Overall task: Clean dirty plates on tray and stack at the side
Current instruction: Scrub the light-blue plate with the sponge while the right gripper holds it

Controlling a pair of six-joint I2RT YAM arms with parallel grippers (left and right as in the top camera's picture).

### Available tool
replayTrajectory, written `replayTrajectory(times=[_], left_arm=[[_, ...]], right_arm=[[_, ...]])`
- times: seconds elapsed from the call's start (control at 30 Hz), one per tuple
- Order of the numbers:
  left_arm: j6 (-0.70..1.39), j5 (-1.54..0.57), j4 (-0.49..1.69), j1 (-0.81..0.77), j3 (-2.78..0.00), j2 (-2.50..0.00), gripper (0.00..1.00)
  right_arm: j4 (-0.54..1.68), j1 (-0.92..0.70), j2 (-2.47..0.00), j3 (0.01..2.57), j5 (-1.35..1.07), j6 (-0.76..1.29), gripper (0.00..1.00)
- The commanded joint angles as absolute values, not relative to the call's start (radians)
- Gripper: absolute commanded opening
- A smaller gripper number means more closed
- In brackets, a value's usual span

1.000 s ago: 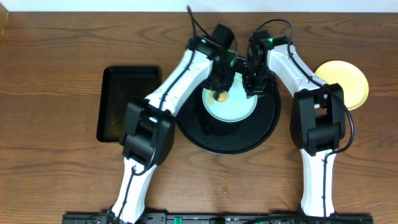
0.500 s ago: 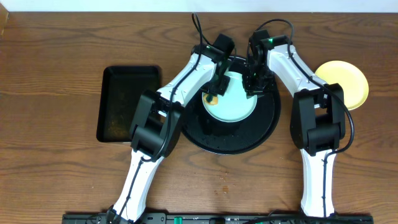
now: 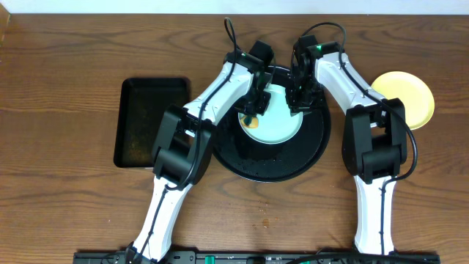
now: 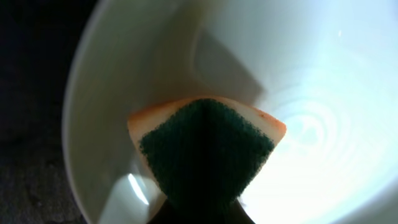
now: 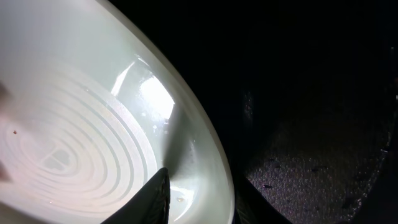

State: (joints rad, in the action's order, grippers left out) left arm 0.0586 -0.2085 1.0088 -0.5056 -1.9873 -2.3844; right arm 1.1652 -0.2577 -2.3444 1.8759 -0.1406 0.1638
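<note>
The left gripper (image 3: pixel 251 112) is clamped tight on a sponge (image 4: pixel 205 155), green scouring face toward the wrist camera and an orange edge showing round it. The sponge is pressed onto the left inner part of the mint-blue plate (image 3: pixel 282 126), close to the rim, so the plate lies directly under this claw and stretches away to its right. The right gripper (image 3: pixel 299 99) sits at the plate's far right edge and straddles the rim, part open. In the right wrist view one dark finger (image 5: pixel 155 196) lies on the plate's inner slope just inside the rim, while the other is only a dim shape outside it, against the black beneath. The plate's ringed surface looks glossy and mostly clean there, apart from a tiny dark speck. The plate rests in the far half of the round black tray (image 3: pixel 271 167), whose near part is bare. A yellow plate (image 3: pixel 410 97) lies on the tabletop (image 3: pixel 66 205) to the right of the tray, well apart from both claws. A rectangular black tray (image 3: pixel 146 125) sits to the left of the round one.
</note>
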Motion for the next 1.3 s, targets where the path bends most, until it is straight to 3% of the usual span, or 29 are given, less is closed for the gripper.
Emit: replayTrajectory(times=[0.0,0.17,0.87,1.27], left_arm=[[0.083,-0.315,1.004,-0.491,-1.988,-2.308,0.08],[0.088,-0.435,0.986,-0.497,-1.986,-2.309,0.07],[0.136,-0.437,0.843,-0.532,-1.862,-2.321,0.07],[0.136,-0.254,0.847,-0.515,-1.862,-2.321,0.07]], right_arm=[[1.148,-0.27,-2.387,1.848,-0.131,0.149,0.3],[1.148,-0.27,-2.387,1.848,-0.131,0.149,0.3],[1.151,-0.27,-2.387,1.848,-0.131,0.148,0.3],[1.152,-0.27,-2.387,1.848,-0.131,0.148,0.3]])
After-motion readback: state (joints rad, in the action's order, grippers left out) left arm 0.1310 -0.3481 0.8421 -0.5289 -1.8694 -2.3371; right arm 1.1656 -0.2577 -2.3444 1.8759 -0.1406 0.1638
